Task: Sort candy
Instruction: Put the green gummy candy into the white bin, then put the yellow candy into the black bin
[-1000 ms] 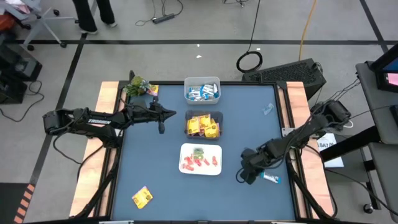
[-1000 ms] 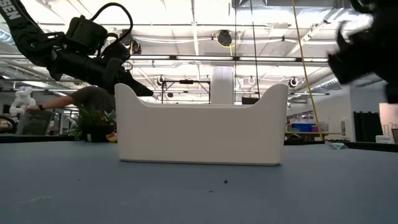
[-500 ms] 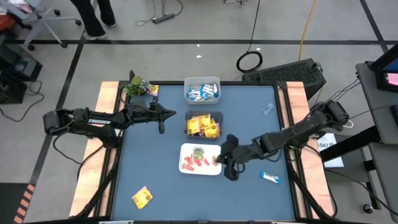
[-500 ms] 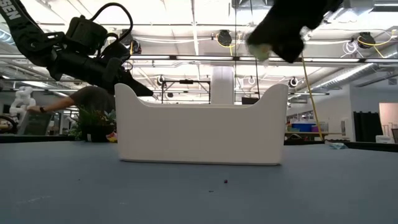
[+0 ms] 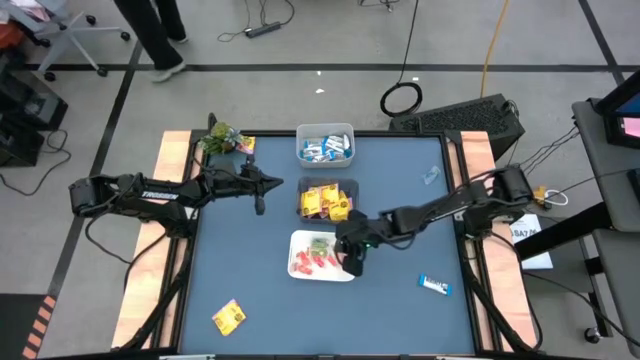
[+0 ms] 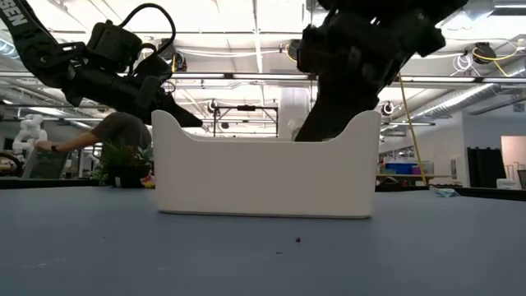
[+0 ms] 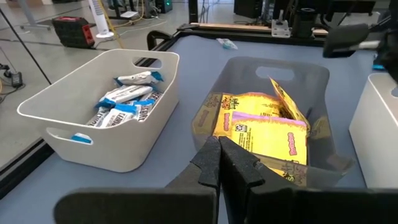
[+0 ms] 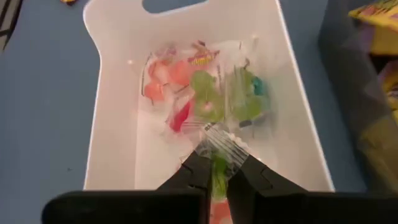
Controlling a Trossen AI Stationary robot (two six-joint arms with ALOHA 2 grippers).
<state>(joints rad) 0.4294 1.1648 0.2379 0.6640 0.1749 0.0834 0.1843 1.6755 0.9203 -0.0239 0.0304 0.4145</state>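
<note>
while over the white bin (image 8: 112, 124), right gripper (image 8: 214, 163) pinching green candy (image 8: 219, 169)

Your candy sits mostly sorted in three bins down the table's middle. Blue-and-white bars (image 5: 325, 149) fill the far white bin. Yellow packets (image 5: 326, 202) lie heaped in the grey bin. Red and green pieces (image 8: 205, 93) lie loose in the near white bin, with one clear-wrapped green piece (image 8: 218, 163) above them. One yellow packet (image 5: 228, 318) and one blue bar (image 5: 434, 286) lie apart on the mat.
</note>
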